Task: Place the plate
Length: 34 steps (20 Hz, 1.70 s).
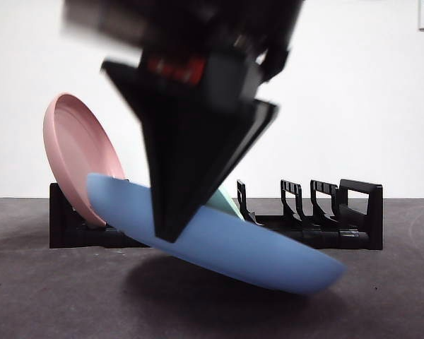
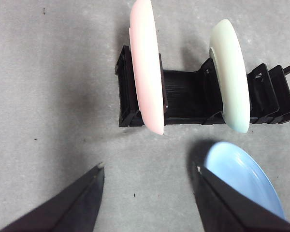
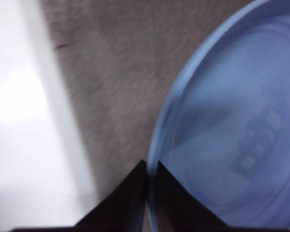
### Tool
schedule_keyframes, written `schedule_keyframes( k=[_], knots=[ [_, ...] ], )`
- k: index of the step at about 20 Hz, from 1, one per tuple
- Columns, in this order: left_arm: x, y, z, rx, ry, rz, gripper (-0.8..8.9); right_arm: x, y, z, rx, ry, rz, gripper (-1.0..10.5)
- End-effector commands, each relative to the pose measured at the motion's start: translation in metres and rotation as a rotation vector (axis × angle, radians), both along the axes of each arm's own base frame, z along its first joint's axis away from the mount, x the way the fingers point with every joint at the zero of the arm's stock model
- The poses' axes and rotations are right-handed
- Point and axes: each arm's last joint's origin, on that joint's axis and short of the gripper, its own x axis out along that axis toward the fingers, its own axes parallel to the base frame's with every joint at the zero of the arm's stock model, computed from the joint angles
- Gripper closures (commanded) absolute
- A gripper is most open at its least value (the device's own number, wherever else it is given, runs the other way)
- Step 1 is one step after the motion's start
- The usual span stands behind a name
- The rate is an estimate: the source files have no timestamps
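Round light-blue plastic plate point(image 1: 226, 240) tilted and lifted off the dark grey table point(image 1: 49, 296), one edge low near the surface, shadow underneath. Sitting just in front of the black slotted dish rack point(image 1: 325, 219), not in it. Pinched at the rim by the right gripper point(image 3: 150, 193) — black jaws clamped tight on the edge, one each side. Looms big and dark from above in the front view. Behind, a round pink plate point(image 1: 78, 155) standing on edge at one end of the rack, a pale green plate point(image 2: 229, 72) upright a few slots over. Left gripper point(image 2: 150, 193) hanging above the table near the rack — jaws spread wide, holding nothing.
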Motion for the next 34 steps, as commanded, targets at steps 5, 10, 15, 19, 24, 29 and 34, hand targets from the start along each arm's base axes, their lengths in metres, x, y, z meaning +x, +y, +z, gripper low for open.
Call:
schedule_keyframes(
  k=[5, 10, 15, 19, 24, 29, 34],
  knots=[
    [0.001, 0.000, 0.007, 0.005, -0.030, -0.007, 5.24, 0.010, 0.012, -0.018, -0.051, -0.056, 0.021, 9.4],
    [0.001, 0.000, 0.007, 0.008, -0.035, -0.005, 5.24, 0.016, 0.015, -0.032, -0.084, -0.001, 0.019, 9.4],
    [0.002, 0.000, 0.007, 0.010, -0.040, -0.008, 5.24, 0.015, 0.017, -0.039, -0.093, 0.044, 0.025, 8.9],
    [0.002, 0.000, 0.007, 0.026, -0.046, -0.022, 5.24, 0.014, 0.017, -0.037, -0.079, 0.109, 0.010, 7.9],
    [0.002, 0.000, 0.007, 0.040, -0.054, -0.036, 5.24, 0.021, 0.015, 0.022, 0.095, 0.182, -0.005, 7.9],
    [0.002, 0.000, 0.007, 0.040, -0.054, -0.036, 5.24, 0.063, -0.042, 0.088, 0.372, 0.032, -0.191, 7.3],
    [0.002, 0.000, 0.008, 0.040, -0.065, -0.036, 5.24, 0.125, -0.141, 0.113, 0.434, -0.112, -0.534, 7.0]
  ],
)
